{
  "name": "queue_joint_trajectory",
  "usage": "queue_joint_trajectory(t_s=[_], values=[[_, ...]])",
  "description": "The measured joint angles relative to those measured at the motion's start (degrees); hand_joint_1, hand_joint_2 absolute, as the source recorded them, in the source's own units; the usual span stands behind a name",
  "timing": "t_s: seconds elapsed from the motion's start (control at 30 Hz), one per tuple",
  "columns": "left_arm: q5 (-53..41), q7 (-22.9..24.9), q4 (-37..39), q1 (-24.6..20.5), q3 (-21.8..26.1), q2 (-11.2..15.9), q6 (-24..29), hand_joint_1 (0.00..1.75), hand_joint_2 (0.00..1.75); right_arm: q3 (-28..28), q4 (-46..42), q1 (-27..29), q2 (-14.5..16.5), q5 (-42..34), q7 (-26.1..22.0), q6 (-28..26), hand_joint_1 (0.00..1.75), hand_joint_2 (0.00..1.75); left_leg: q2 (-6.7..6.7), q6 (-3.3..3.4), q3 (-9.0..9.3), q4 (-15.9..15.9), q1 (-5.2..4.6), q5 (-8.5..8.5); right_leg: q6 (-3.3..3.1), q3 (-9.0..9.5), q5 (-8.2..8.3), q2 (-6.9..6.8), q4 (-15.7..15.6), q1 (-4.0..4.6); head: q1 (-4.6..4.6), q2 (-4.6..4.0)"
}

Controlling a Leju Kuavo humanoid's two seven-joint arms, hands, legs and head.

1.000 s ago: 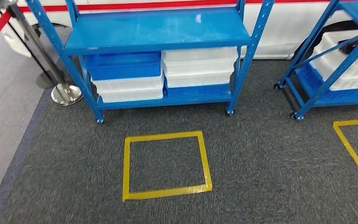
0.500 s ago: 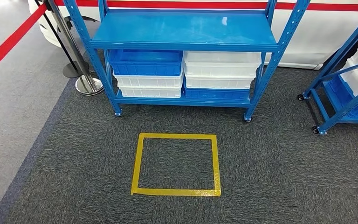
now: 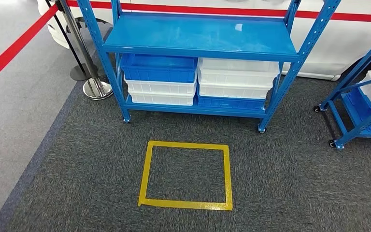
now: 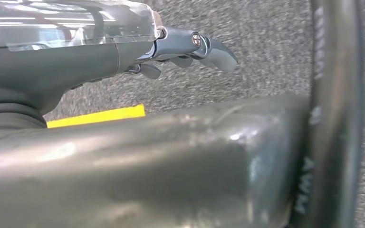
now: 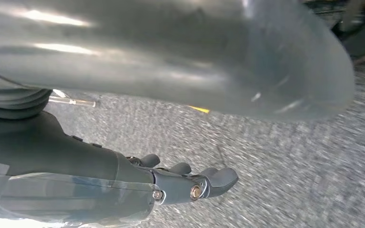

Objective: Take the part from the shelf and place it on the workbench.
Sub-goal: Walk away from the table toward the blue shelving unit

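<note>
Nearest, the left hand hangs over dark speckled carpet, its grey fingers extended and loosely apart, holding nothing; a strip of yellow tape shows beyond it in that wrist view. The right hand likewise hangs above the carpet, fingers stretched out side by side with nothing in them. Both wrist pictures are blurred, and smooth metallic parts of the robot's body cover much of them.

In the head view, a square outline of glossy yellow tape lies flat on the coarse, short-piled carpet. Just beyond it stands the blue metal shelf on small castors, its uprights punched with rows of holes, its upper board smooth and bare with faint reflections. On the lower board sit stacked plastic bins: a blue bin over white ones on the left, white bins over a blue one on the right. Which item is the part I cannot tell; the bins' contents are hidden under the upper board.

To the left, chrome stanchions carry a red belt. A second blue rack is cut off at the right edge. Behind runs the side of a white car with a red stripe.
</note>
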Motion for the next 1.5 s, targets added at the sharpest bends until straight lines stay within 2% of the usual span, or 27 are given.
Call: queue_joint_trajectory(t_s=[0.17,0.2,0.27,0.33,0.4,0.47,0.5,0.57,0.6,0.67,0.7,0.73,0.8,0.87,0.9,0.93,1.0,1.03,1.07,1.1,1.17,1.23,1.3,1.37,1.4,1.43,1.5], values=[[-0.23,0.01,-0.02,-0.22,-0.01,0.04,-0.41,0.00,0.00,-0.08,-0.01,-0.01,0.05,-0.03,-0.02,0.55,0.00,0.00,0.17,-1.65,0.82,1.37,-0.02,-1.82,-1.46,2.64,-2.07,-0.07,-2.14,-0.07,-0.02,0.00],[-0.31,-0.01,-0.02,-0.23,-0.01,0.04,-0.41,0.00,0.00,-0.11,-0.01,0.05,0.07,-0.03,-0.02,0.56,0.00,0.00,0.32,-1.91,-0.43,4.02,0.07,-2.62,-1.75,3.53,-2.49,-0.19,-2.49,-0.22,-0.02,0.00],[-0.41,-0.04,-0.02,-0.14,-0.01,-0.01,-0.42,0.00,0.00,-0.17,-0.01,0.15,0.05,-0.03,-0.02,0.62,0.00,0.00,0.50,-2.31,-5.79,12.12,0.26,-4.40,-2.08,5.11,-3.74,-0.38,-2.76,-0.19,-0.02,0.00],[-0.43,-0.01,-0.01,0.19,0.00,-0.01,-0.42,0.00,0.00,-0.22,-0.01,0.16,0.05,-0.03,-0.02,0.72,0.00,0.00,0.51,-2.48,-11.15,17.28,0.35,-3.50,-2.04,6.89,-5.32,-0.32,-2.80,-0.18,-0.02,0.00],[-0.43,0.02,0.00,0.54,0.00,-0.01,-0.42,0.00,0.00,-0.27,-0.01,0.25,0.05,-0.04,-0.02,0.78,0.00,0.00,0.53,-2.25,-12.81,13.91,0.37,2.29,-1.82,9.30,-7.23,-0.24,-2.89,-0.19,-0.01,0.00],[-0.41,0.07,0.10,0.90,0.02,0.00,-0.46,0.00,0.00,-0.31,0.01,0.43,0.07,-0.05,-0.02,0.84,0.00,0.00,0.70,-1.67,-12.01,8.23,0.08,7.43,-1.34,11.53,-9.13,-0.21,-3.12,-0.19,0.00,0.00],[-0.37,0.10,0.19,0.99,0.04,-0.01,-0.49,0.00,0.00,-0.33,0.03,0.46,0.09,-0.05,-0.01,0.86,0.00,0.00,0.81,-1.18,-11.32,6.38,-0.18,8.01,-0.94,12.30,-9.84,-0.19,-3.37,-0.19,-0.01,0.00],[-0.21,0.16,0.34,0.86,0.11,-0.01,-0.51,0.00,0.00,-0.36,0.05,0.19,0.12,-0.05,-0.01,0.90,0.00,0.00,0.92,-0.26,-9.96,4.97,-0.65,6.11,-0.01,13.31,-10.27,-0.22,-3.86,-0.12,-0.02,0.00],[-0.13,0.17,0.33,0.68,0.14,0.00,-0.50,0.00,0.00,-0.36,0.05,-0.04,0.13,-0.05,-0.01,0.91,0.00,0.00,0.79,0.22,-8.97,3.96,-0.60,5.13,0.40,13.22,-9.46,-0.22,-3.01,-0.13,-0.03,0.00],[-0.04,0.17,0.33,0.62,0.19,0.02,-0.49,0.00,0.00,-0.36,0.04,-0.39,0.13,-0.05,-0.01,0.95,0.00,0.00,0.57,0.90,-6.63,2.13,-0.32,4.04,0.95,10.13,-6.33,-0.18,3.09,-0.18,-0.01,-0.01],[-0.03,0.18,0.33,0.63,0.23,0.02,-0.49,0.00,0.00,-0.37,0.04,-0.49,0.13,-0.05,0.00,0.95,0.00,0.00,0.47,1.19,-5.20,1.19,-0.18,3.58,1.15,7.17,-5.25,-0.13,7.39,-0.19,0.01,-0.01],[-0.04,0.20,0.33,0.66,0.28,0.01,-0.49,0.00,0.00,-0.37,0.03,-0.48,0.13,-0.05,0.01,0.95,0.00,0.00,0.45,1.42,-3.82,0.37,-0.09,3.03,1.25,4.02,-5.43,-0.09,11.11,-0.21,0.02,-0.01],[-0.09,0.26,0.33,0.58,0.35,0.01,-0.49,0.00,0.00,-0.48,0.04,-0.41,0.14,-0.33,0.14,1.03,0.00,0.00,0.29,1.63,-1.20,-0.51,-0.06,1.70,1.35,-1.41,-9.39,-0.04,14.67,-0.16,0.02,0.00],[-0.26,0.30,0.33,0.64,0.37,0.01,-0.48,0.00,0.00,-0.90,0.05,-0.23,0.14,-1.12,0.29,1.29,0.00,0.00,0.28,1.51,1.38,-0.82,-0.06,-0.06,1.25,-4.85,-13.23,-0.06,13.74,-0.10,0.01,0.00],[-0.36,0.30,0.33,0.74,0.38,-0.02,-0.48,0.00,0.00,-1.20,0.05,-0.09,0.14,-1.58,0.33,1.45,0.00,0.00,0.50,1.41,2.70,-0.87,-0.07,-1.13,1.05,-5.87,-12.96,-0.21,11.79,0.00,0.02,0.00],[-0.44,0.31,0.33,0.89,0.39,-0.04,-0.47,0.00,0.00,-1.51,0.05,0.03,0.13,-1.93,0.33,1.60,0.00,0.00,0.79,1.29,3.93,-0.93,-0.09,-2.20,0.72,-6.47,-10.68,-0.66,9.17,0.19,0.02,0.00],[-0.50,0.31,0.44,1.10,0.41,-0.12,-0.46,0.00,0.00,-2.00,0.05,0.23,0.13,-2.32,0.31,1.80,0.00,0.00,1.55,0.88,6.19,-0.93,-0.41,-4.49,-0.31,-7.23,-1.40,-2.72,3.30,0.92,0.02,0.00],[-0.51,0.36,0.50,1.09,0.42,-0.14,-0.45,0.00,0.00,-2.15,0.05,0.16,0.14,-2.29,0.25,1.83,0.00,0.00,2.01,0.58,7.28,-1.24,-0.62,-5.49,-0.76,-7.26,2.20,-3.37,1.61,1.18,0.01,0.00],[-0.52,0.39,0.55,1.02,0.44,-0.14,-0.43,0.00,0.00,-2.26,0.05,0.05,0.17,-2.11,0.16,1.80,0.00,0.00,2.37,0.24,8.27,-1.40,-0.86,-6.03,-1.15,-7.10,4.27,-3.60,0.65,1.29,0.01,0.00],[-0.57,0.43,0.55,0.81,0.46,-0.13,-0.38,0.00,0.00,-2.31,0.05,-0.11,0.22,-1.81,0.06,1.73,0.00,0.00,2.66,-0.13,8.74,-1.05,-1.04,-5.89,-1.44,-6.49,4.17,-3.04,0.61,1.16,0.00,0.00],[-0.75,0.46,0.55,0.29,0.59,-0.09,-0.30,0.00,0.00,-2.34,0.05,-0.17,0.37,-1.35,-0.07,1.75,0.00,0.00,2.42,-0.75,7.01,3.76,-0.98,-3.65,-2.05,-5.02,3.14,-1.96,0.03,0.77,0.00,0.00],[-0.97,0.52,0.55,-0.02,0.86,-0.09,-0.21,0.00,0.00,-2.54,0.05,-0.26,0.45,-1.60,-0.18,1.96,0.00,0.00,1.69,-1.31,2.13,11.63,-0.57,-3.00,-2.56,-3.24,2.11,-1.07,-0.72,0.53,-0.01,0.00],[-1.15,0.70,0.55,0.10,1.18,-0.11,0.05,0.00,0.00,-2.77,0.05,-0.44,0.45,-1.70,-0.27,1.91,0.00,0.00,1.40,-1.82,-2.33,16.14,-0.14,-7.62,-2.75,-1.21,0.86,-0.08,-1.16,0.39,-0.01,0.00],[-1.35,0.85,0.55,0.23,1.37,-0.10,0.38,0.00,0.00,-2.83,0.05,-0.44,0.48,-1.23,-0.28,1.76,0.00,0.00,1.39,-2.22,-4.93,15.69,0.22,-12.99,-2.58,0.93,-0.62,0.86,-1.27,0.21,-0.01,0.00],[-1.47,0.89,0.55,0.26,1.39,-0.10,0.48,0.00,0.00,-2.82,0.05,-0.35,0.51,-1.01,-0.27,1.71,0.00,0.00,1.39,-2.30,-5.64,13.97,0.35,-13.36,-2.43,1.97,-1.41,1.16,-1.27,0.13,-0.01,0.00],[-1.58,0.91,0.55,0.29,1.40,-0.11,0.57,0.00,0.00,-2.82,0.05,-0.26,0.55,-0.88,-0.25,1.66,0.00,0.00,1.39,-2.28,-6.04,11.36,0.45,-11.29,-2.22,2.97,-2.18,1.36,-1.27,0.09,-0.01,0.00],[-1.69,0.98,0.61,0.56,1.44,-0.11,0.69,0.00,0.00,-2.83,0.10,-0.05,0.62,-0.76,-0.21,1.50,0.00,0.00,1.42,-1.98,-6.70,5.87,0.43,-2.59,-1.67,4.36,-3.57,1.59,-1.08,0.11,-0.01,0.00]])
